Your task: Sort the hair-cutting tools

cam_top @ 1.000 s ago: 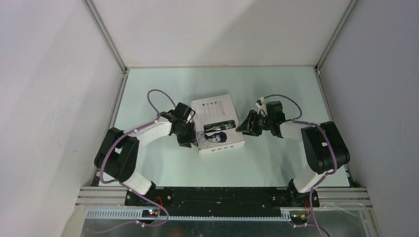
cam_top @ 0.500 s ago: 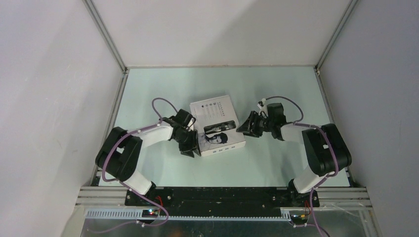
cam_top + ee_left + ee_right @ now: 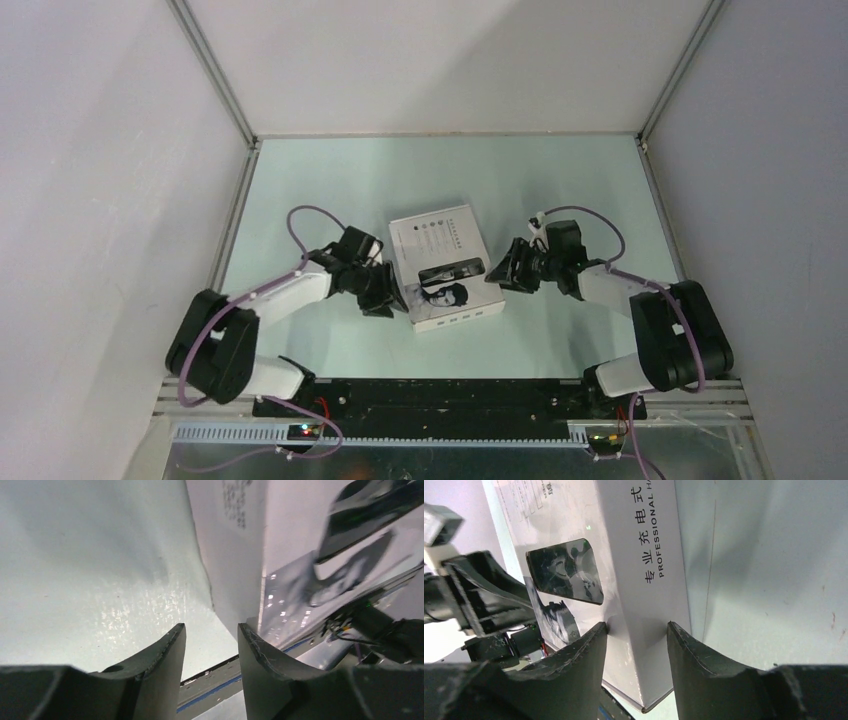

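The hair-cutting tools are out of view; no clipper, cord, brush or comb attachment shows loose on the table. A white cardboard box (image 3: 447, 268) printed with a clipper and a man's face lies flat mid-table. My right gripper (image 3: 506, 274) has its jaws over the edge of the box's right side face, one fingertip on the top face and one on the side face, opening a little. The right wrist view shows that gripper (image 3: 638, 625) on the box (image 3: 644, 555). My left gripper (image 3: 388, 293) is open and empty beside the box's left near corner. The left wrist view shows that gripper (image 3: 211, 627) and the box (image 3: 235, 565).
The pale green table (image 3: 330, 190) is walled by grey panels left, right and back. A metal rail (image 3: 450, 395) with the arm bases runs along the near edge, in front of the box.
The box has slid a little toward the near edge and to the right, turning slightly. Both grippers moved nearer with it, one at each side.
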